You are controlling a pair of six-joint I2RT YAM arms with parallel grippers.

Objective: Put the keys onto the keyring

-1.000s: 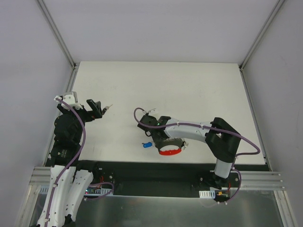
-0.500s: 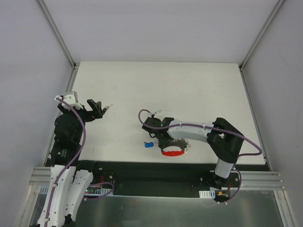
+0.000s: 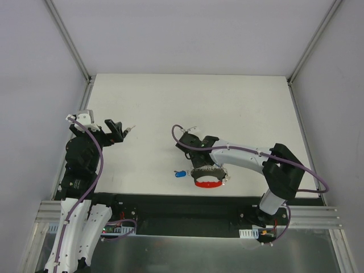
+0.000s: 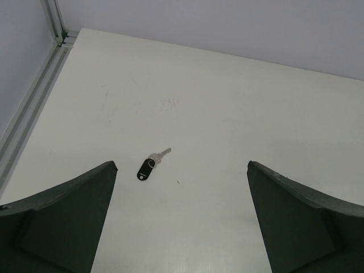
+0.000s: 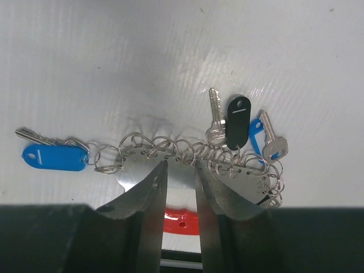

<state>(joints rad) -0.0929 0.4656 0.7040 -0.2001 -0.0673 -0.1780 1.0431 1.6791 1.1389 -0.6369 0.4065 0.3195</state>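
At front centre, right gripper (image 5: 180, 170) hovers over the keyring (image 5: 250, 181); left gripper (image 4: 181, 166) spread wide near a black key (image 4: 146, 169)

- Two blue-tagged keys are lying along the rings: the left blue key (image 5: 54, 157) and the right blue key (image 5: 273, 142).
- Two black-tagged keys are showing (four keys in all): the near black key (image 5: 237, 120) beside the right blue one, and the lone black key (image 4: 149, 166) lying apart on the counter (image 4: 239, 114).
- One ring chain (image 5: 170, 149) is running between the blue keys, its small silver rings overlapping too much to count.
- One red clip (image 3: 205, 185) is showing.
- Two grippers are hanging over the counter: the left gripper (image 4: 181, 166) and the right gripper (image 5: 180, 165).
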